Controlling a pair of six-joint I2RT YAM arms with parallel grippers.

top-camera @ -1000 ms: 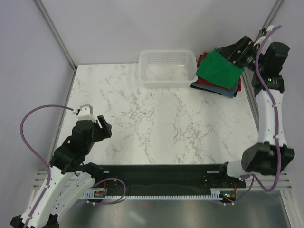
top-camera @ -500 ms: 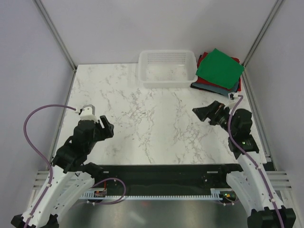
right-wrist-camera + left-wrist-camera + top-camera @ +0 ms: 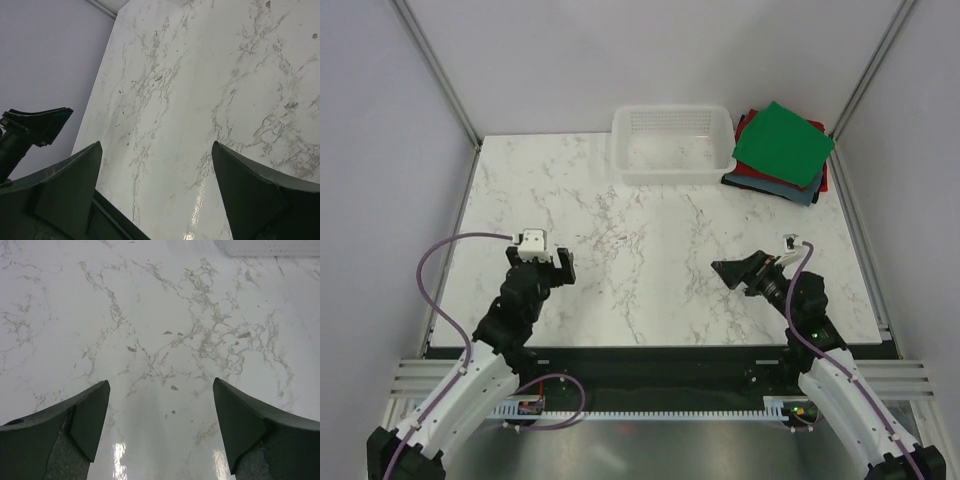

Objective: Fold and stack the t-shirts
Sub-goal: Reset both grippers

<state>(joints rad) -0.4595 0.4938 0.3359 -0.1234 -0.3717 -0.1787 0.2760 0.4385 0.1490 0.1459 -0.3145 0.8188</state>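
Note:
A folded bright green t-shirt (image 3: pixel 782 144) lies on top of a stack at the table's far right corner. A red shirt (image 3: pixel 744 176) and a grey-blue shirt (image 3: pixel 796 190) show at the stack's edges beneath it. My left gripper (image 3: pixel 552 266) is open and empty over the near left of the table; its jaws stand wide apart above bare marble in the left wrist view (image 3: pixel 160 405). My right gripper (image 3: pixel 732 271) is open and empty over the near right of the table, far from the stack, and it also shows in the right wrist view (image 3: pixel 156 165).
A white mesh plastic basket (image 3: pixel 672 146) stands at the table's far edge, left of the stack; its near rim (image 3: pixel 270 247) shows in the left wrist view. The left gripper's finger (image 3: pixel 37 125) appears in the right wrist view. Metal frame posts rise at both far corners.
My right arm has pulled back from the shirt stack to the near right, gripper open and empty. My left gripper has shifted slightly right and forward. The stack stays put.

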